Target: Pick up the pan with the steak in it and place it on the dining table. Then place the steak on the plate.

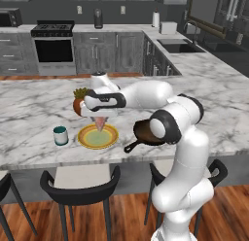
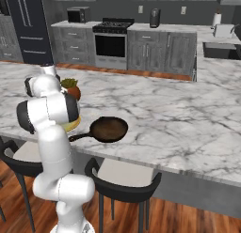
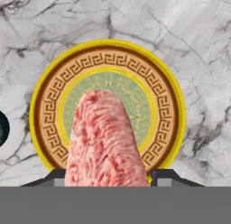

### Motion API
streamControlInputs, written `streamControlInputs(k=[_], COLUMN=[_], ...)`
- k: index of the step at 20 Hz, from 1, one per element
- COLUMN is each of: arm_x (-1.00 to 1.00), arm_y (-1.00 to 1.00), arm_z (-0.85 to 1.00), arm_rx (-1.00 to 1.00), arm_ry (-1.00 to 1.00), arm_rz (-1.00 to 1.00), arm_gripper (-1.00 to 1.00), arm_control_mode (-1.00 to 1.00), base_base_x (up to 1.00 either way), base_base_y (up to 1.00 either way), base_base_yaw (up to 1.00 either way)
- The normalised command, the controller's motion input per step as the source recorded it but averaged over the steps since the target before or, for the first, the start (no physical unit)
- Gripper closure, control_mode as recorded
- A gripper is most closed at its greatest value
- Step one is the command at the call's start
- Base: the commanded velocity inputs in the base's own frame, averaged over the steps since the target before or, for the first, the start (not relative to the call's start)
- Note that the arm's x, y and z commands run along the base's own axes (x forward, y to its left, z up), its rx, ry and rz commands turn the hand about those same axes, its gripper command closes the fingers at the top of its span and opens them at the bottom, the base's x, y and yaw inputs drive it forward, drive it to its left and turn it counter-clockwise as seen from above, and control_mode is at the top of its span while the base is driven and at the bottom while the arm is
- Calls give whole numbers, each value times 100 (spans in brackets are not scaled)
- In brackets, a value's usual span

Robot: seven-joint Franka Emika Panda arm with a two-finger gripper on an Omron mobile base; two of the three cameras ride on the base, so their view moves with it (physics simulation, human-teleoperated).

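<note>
My gripper [image 1: 99, 117] hangs over the plate, shut on the pinkish-red steak [image 1: 100, 123], which dangles point-down from the jaws. In the hand view the steak [image 3: 106, 142] rises between the gripper [image 3: 108, 178] fingertips, and it covers part of the plate [image 3: 108, 60] directly beneath. The plate [image 1: 97, 137], yellow-rimmed with a pale green centre, lies on the marble dining table [image 1: 39, 109] near its front edge. The dark pan [image 1: 146, 133] sits empty on the table to the plate's right, its handle pointing toward the front edge; it also shows as the pan [image 2: 109, 129] in the right base view.
A teal-and-white mug [image 1: 61, 135] stands left of the plate. A terracotta plant pot [image 1: 79, 103] sits just behind the gripper. Dark stools [image 1: 80, 186] line the table's overhanging front edge. Stove and grey cabinets stand across the far side of the kitchen.
</note>
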Motion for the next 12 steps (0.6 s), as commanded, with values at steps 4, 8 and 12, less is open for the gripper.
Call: streamControlInputs(k=[4,8,12], arm_x=[0,3,13], arm_y=[0,0,3], arm_z=[-3,-16,-26], arm_rx=[0,0,0], arm_ry=[0,3,4], arm_rz=[0,0,0], arm_gripper=[100,100,100], arm_control_mode=[-100,-100,-100], base_base_x=[0,0,0], base_base_y=[0,0,0], base_base_yaw=[0,0,0])
